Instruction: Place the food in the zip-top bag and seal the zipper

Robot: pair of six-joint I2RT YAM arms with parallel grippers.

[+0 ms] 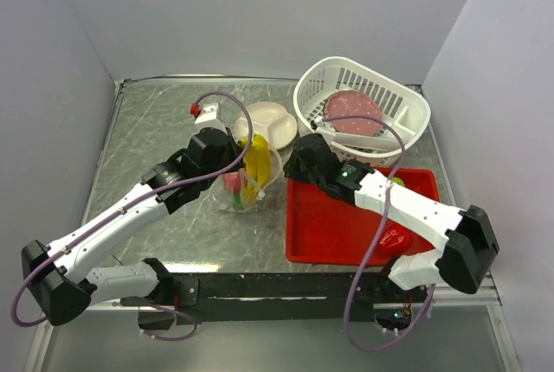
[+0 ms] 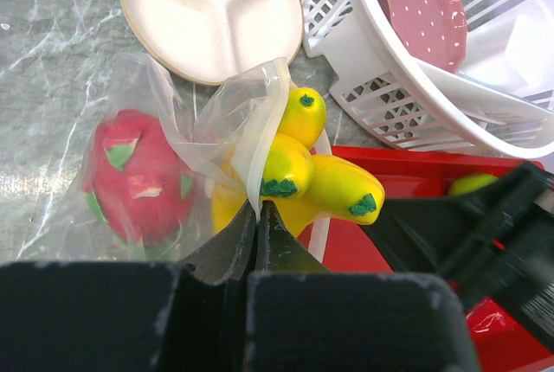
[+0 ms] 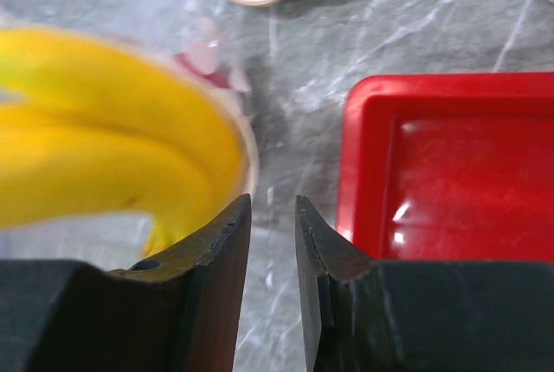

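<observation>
Centrally on the grey marbled table (image 1: 147, 121), about midway between its left and right edges: zip-top bag (image 2: 164, 117), clear, white-dotted, crumpled, mouth gaping. Zipper (image 2: 262, 134): pale strip along the mouth edge, unsealed, rising in a curl from the tips of the left gripper (image 2: 260, 214).

Inside, seen through the plastic: dragon fruit (image 2: 134, 173), pink-red with green scales, on the side of the bag nearer the left edge.

Lodged in the mouth: banana (image 2: 333, 186), a yellow bunch with green-tipped ends, lower part within the plastic, tips poking out toward the red tray (image 1: 338, 225).

Apart from the bag: green apple (image 2: 472, 183), small, on the red tray by its far rim, partly hidden by the right arm (image 1: 407, 208).

Left gripper: jaws pressed together, pinching the bag's mouth edge just beside the banana.

Right gripper (image 3: 273, 216): jaws parted by a narrow slit, bare table showing between them, nothing gripped; placed between bag and tray, left finger just beside the bag's rim and the banana.

Red tray: near right corner of the table.

Divided cream plate (image 1: 268, 121): beyond the bag, toward the far edge.

White slotted basket (image 1: 346, 72): far right corner, holding a reddish speckled disc (image 1: 353, 112) propped aslant.
</observation>
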